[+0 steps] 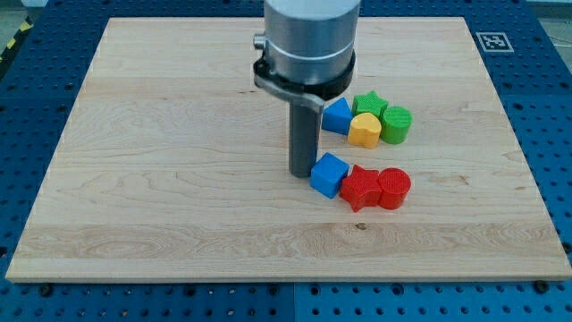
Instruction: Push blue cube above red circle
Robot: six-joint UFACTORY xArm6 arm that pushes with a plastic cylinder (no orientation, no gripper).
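1. Nearest the view's bottom sits a row of three blocks: the blue cube [329, 174] at the view's left, a red star-like block [360, 187] in the middle, and the red circle [394, 188] at the view's right, each touching its neighbour.
2. My tip [302, 173] rests on the board just left of the blue cube, touching or nearly touching its left face; it is a plain rod, with no jaws, gripping nothing.
3. Toward the view's top, a second cluster sits close together: a blue block [336, 116], a yellow block [365, 131], a green star [368, 104] and a green cylinder [396, 124].
4. All blocks lie on the wooden board [161, 161], right of its middle.
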